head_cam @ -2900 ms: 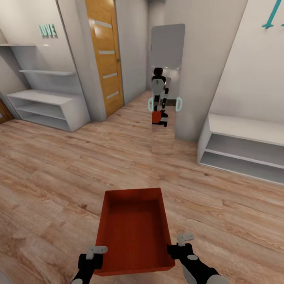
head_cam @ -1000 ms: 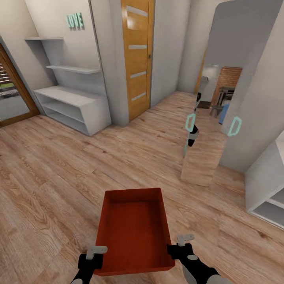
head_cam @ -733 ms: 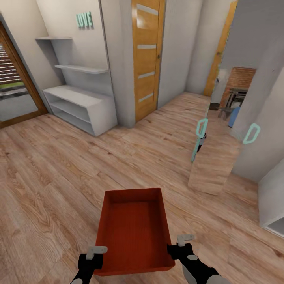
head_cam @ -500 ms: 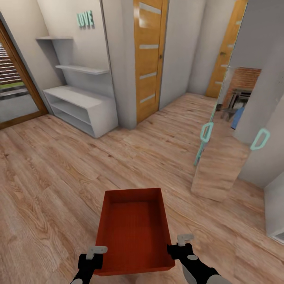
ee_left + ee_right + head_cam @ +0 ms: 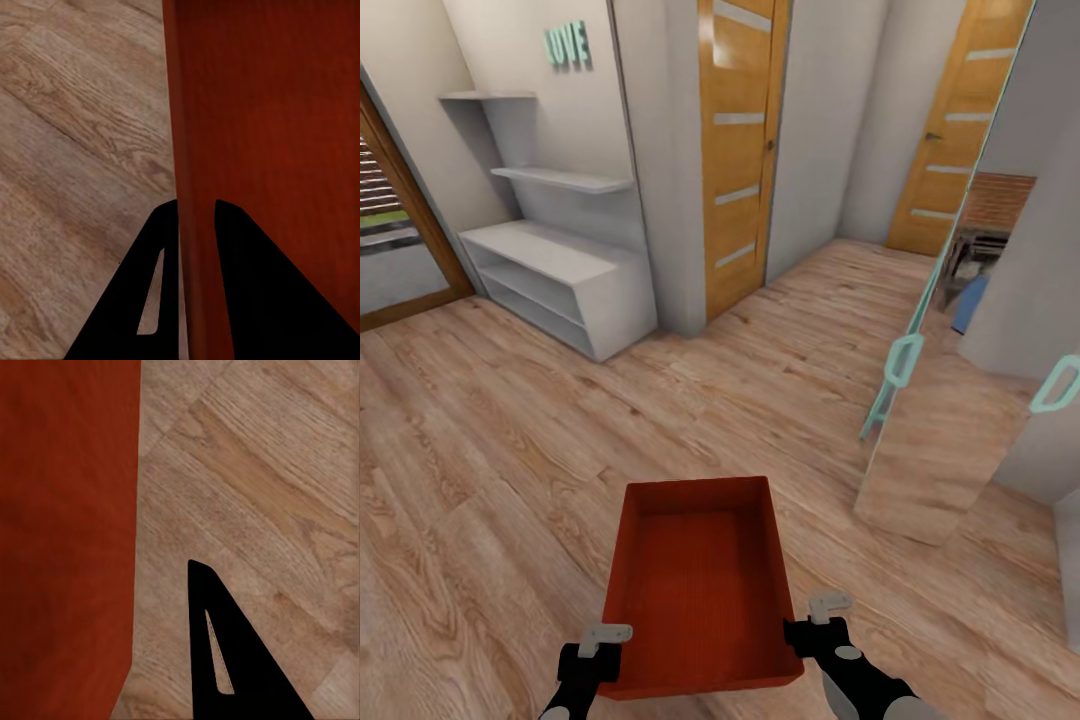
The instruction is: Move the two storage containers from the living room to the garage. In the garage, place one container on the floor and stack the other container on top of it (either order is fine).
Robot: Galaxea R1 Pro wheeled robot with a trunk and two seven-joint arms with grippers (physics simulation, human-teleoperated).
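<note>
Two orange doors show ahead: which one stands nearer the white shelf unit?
The left door, set in the wall just right of the shelf unit. The other door stands at the hallway's far end, beside the mirror.

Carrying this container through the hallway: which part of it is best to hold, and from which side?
Grip the storage container on its two long side walls near the end closest to the robot, left gripper and right gripper coming from opposite sides. It's topless, so fingers can pinch over the thin flared rims.
</note>
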